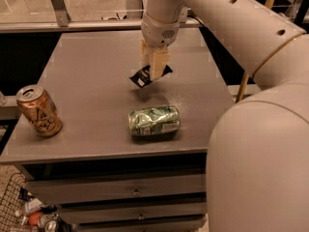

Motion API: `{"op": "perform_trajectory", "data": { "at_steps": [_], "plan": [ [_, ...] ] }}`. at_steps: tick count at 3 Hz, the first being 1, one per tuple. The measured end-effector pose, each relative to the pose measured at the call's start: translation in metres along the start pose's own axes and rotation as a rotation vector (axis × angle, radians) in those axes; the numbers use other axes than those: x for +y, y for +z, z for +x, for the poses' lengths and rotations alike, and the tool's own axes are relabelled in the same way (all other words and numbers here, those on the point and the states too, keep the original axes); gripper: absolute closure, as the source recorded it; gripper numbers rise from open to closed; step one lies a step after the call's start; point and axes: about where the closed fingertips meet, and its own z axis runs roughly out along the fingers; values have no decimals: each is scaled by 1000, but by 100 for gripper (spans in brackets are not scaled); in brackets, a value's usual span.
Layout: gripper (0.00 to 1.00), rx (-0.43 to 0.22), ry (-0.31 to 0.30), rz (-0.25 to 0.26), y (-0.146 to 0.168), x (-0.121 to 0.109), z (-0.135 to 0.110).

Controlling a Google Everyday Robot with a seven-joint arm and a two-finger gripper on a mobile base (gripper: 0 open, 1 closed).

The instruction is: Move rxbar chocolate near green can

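The green can [154, 121] lies on its side, dented, near the front middle of the grey table [87, 86]. My gripper [154, 74] hangs above the table just behind the can, shut on the rxbar chocolate [143, 76], a small black bar with white lettering. The bar is tilted and held clear of the tabletop, with its shadow on the surface below it. The bar sticks out to the left of the cream fingers [157, 63].
An orange-copper can [39, 111] stands upright at the table's front left corner. My large white arm [251, 129] fills the right side of the view. Drawers sit under the tabletop, and a wire basket [26, 209] with items is at lower left.
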Motion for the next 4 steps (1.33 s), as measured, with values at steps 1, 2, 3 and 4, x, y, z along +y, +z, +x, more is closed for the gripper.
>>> {"op": "perform_trajectory", "data": {
  "at_steps": [1, 2, 3, 4],
  "plan": [
    [100, 47, -119, -41, 5, 31, -1],
    [100, 43, -212, -85, 8, 58, -3],
    [100, 24, -272, -132, 15, 71, -2],
    [100, 12, -318, -172, 23, 72, 0]
  ]
}}
